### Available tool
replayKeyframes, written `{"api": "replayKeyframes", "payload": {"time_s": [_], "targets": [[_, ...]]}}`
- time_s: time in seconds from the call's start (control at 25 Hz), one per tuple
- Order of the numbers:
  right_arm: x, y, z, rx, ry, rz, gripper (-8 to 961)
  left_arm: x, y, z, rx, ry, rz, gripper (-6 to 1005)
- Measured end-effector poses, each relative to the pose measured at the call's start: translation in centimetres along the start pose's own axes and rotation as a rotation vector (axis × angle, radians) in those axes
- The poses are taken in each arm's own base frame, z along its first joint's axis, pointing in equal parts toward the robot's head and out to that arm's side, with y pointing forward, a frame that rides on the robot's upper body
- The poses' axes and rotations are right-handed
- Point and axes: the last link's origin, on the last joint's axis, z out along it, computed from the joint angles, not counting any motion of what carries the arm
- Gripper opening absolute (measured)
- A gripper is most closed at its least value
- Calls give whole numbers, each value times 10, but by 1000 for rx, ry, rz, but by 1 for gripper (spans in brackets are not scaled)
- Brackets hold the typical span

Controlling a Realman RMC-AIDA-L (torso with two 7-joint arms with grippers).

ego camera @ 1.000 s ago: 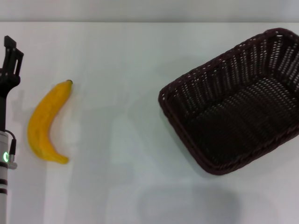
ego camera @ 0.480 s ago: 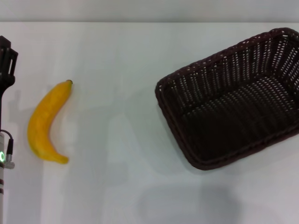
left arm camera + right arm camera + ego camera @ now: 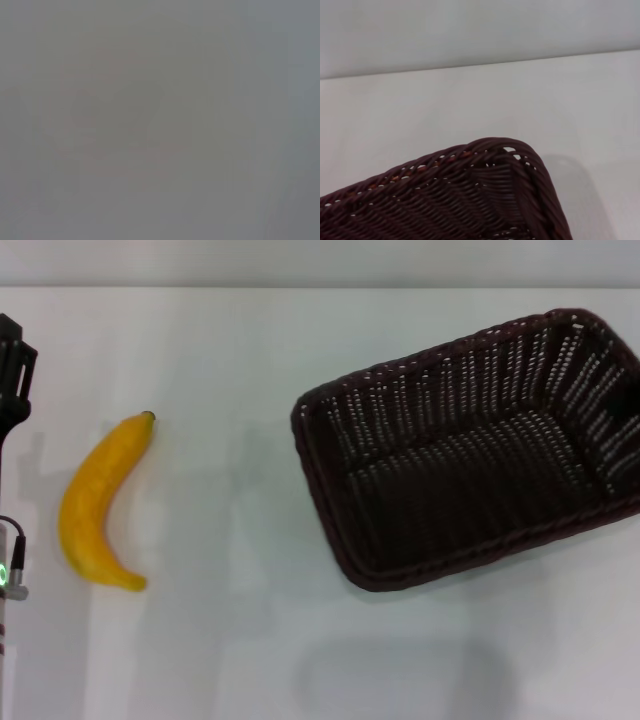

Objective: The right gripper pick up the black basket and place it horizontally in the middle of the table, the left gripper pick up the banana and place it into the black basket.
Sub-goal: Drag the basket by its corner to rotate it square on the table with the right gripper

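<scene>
The dark woven wicker basket (image 3: 470, 455), skewed at the plain white surface's (image 3: 250, 660) right w/ the right claw gripping its rim, should be squared horizontal at centre, well clear of the yellow curved banana (image 3: 98, 508) beside the left claw (image 3: 12, 365).

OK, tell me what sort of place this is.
Probably a lab or test bench rather than a home: a plain white table holds only a banana and a wicker basket, with the left claw at its edge.
</scene>
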Motion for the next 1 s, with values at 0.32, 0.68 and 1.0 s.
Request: {"api": "replayKeyframes", "payload": {"time_s": [0.32, 0.68, 1.0], "targets": [[13, 13, 14, -120, -19, 33, 151, 0, -2, -1, 2, -2, -9, 877], [18, 43, 27, -241, -35, 10, 157, 0, -2, -2, -6, -6, -14, 877], [16, 43, 29, -227, -80, 6, 162, 0, -2, -4, -21, -11, -5, 877]]}}
